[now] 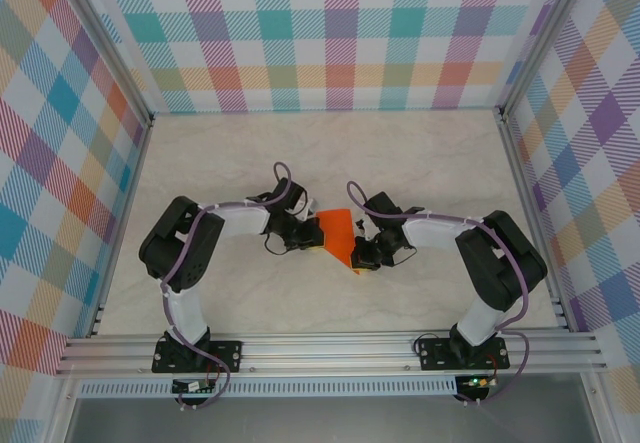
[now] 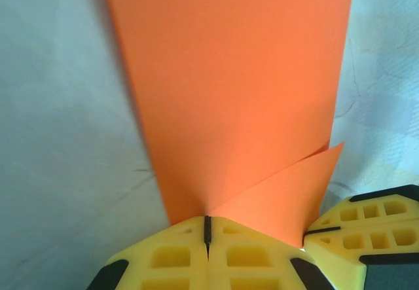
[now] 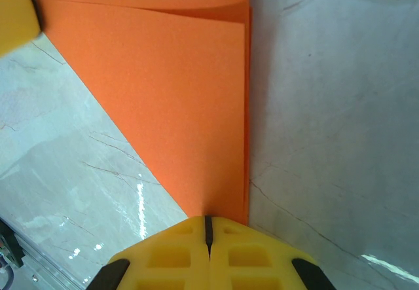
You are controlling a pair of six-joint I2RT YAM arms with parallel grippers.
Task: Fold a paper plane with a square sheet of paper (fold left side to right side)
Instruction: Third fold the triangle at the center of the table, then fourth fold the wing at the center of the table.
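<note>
clearly the square sheet of paper (image 1: 337, 231) is now a smaller, layered orange shape, sitting near the middle of the table (image 1: 250, 153) between the two arms. the left gripper (image 2: 207, 228) has its yellow jaws pressed together on one narrow end of it, where a loose flap fans out to the side. the right gripper (image 3: 209, 228) is likewise clamped on a pointed corner, beside a straight edge where two layers stack. whether the paper rests flat or hangs slightly off the surface i cannot tell. by my judgement this stuff is very light, thin and floppy, with little stiffness except along its creases. it will likely slide easily on the smooth table, crumple under a careless squeeze, and tear if the two arms pull apart. the safest hold looks like a shallow pinch at an edge or corner, close to a crease, catching all layers together so they do not shear.
</note>
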